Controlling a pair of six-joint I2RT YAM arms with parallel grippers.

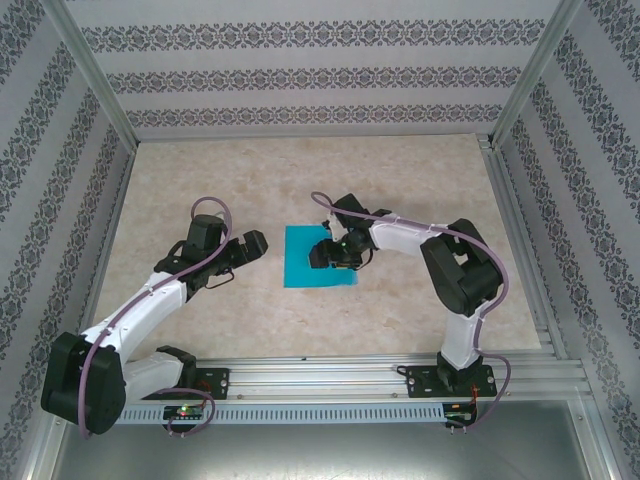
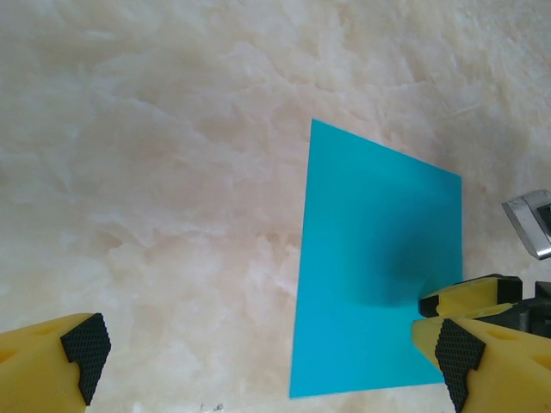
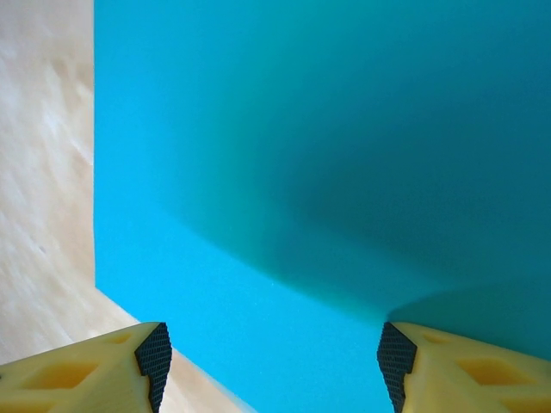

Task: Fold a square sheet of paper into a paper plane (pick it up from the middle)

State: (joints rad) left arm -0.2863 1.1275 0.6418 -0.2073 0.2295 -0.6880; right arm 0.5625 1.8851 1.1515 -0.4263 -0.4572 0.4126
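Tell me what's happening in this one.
The right hand is low over the square sheet of paper with its fingers open; whether it touches is unclear. The sheet lies flat and unfolded on the table. The left hand hangs open just left of the sheet, off the paper.

I find nothing that I can read. The thin teal-blue square sheet of paper [image 1: 300, 266] is plain on its face. The beige marbled desk [image 1: 300, 170] bears only its veining, and the striped grey wallpaper [image 1: 300, 38] at the far side is ornament, not lettering.
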